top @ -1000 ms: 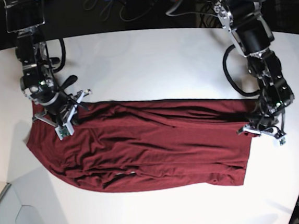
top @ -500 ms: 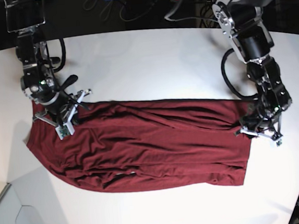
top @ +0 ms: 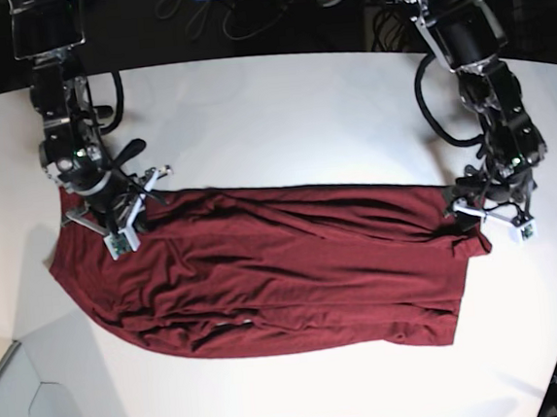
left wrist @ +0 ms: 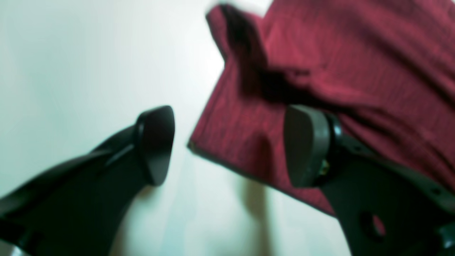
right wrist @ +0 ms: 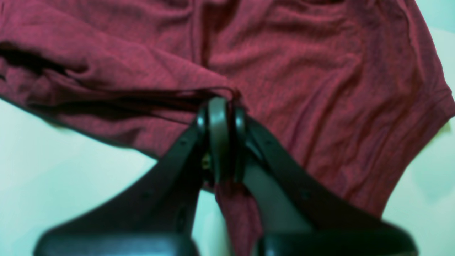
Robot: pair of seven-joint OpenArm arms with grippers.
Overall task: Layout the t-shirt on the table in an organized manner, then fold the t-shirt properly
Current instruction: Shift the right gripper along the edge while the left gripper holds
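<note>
t-shirt: lay spread lengthwise across the table, creased | left end effector: released, jaws apart above the shirt's 3 o'clock corner, nothing held | right end effector: clenched on a fold of the t-shirt at its 10 o'clock edge

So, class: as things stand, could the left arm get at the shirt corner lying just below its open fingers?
Probably yes. The left gripper is open right over the t-shirt corner, with only bare table beside it and nothing in the way.
</note>
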